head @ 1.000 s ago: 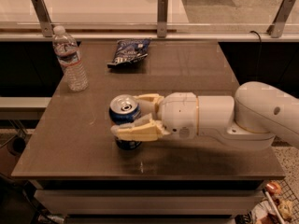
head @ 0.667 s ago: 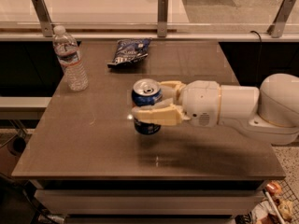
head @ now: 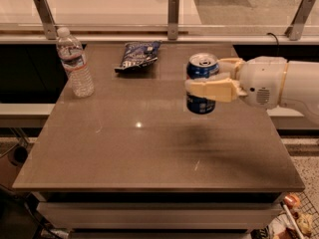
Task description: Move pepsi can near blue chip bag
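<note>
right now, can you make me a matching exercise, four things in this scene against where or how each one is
Things:
1. pepsi can
2. blue chip bag
3. water bottle
4. gripper

Places or states:
A. standing upright at the far left corner of the table
B. reaching in from the right, shut around the can
C. upright, lifted clear of the table top
D. lying flat near the far edge

Pairs: 1-C, 2-D, 3-A, 4-B
</note>
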Controlling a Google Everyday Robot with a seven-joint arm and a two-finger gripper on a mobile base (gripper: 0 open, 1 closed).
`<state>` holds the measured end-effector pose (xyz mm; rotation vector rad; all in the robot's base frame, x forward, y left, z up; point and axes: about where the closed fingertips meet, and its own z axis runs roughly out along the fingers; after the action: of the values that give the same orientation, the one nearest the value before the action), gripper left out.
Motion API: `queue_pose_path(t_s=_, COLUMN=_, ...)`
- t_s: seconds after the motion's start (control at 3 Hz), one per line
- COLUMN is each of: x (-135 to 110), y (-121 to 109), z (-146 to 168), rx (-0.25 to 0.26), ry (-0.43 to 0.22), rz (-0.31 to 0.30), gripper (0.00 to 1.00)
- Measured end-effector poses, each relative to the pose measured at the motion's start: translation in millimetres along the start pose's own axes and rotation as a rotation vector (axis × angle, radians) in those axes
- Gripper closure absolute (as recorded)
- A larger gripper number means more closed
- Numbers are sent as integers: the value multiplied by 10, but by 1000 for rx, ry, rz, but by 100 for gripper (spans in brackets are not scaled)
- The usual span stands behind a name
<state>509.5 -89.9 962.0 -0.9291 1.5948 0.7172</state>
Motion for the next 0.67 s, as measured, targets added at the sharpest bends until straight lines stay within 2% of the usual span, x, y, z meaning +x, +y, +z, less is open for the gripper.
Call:
queue_pose_path(t_s=0.33, x=-54, y=-317, z=-161, rx=129, ry=-6, rz=-2, gripper=100)
queue_pose_path(t_s=0.67, x=-119, y=-587, z=-110, rx=240, ry=-57, rz=-41, gripper=100)
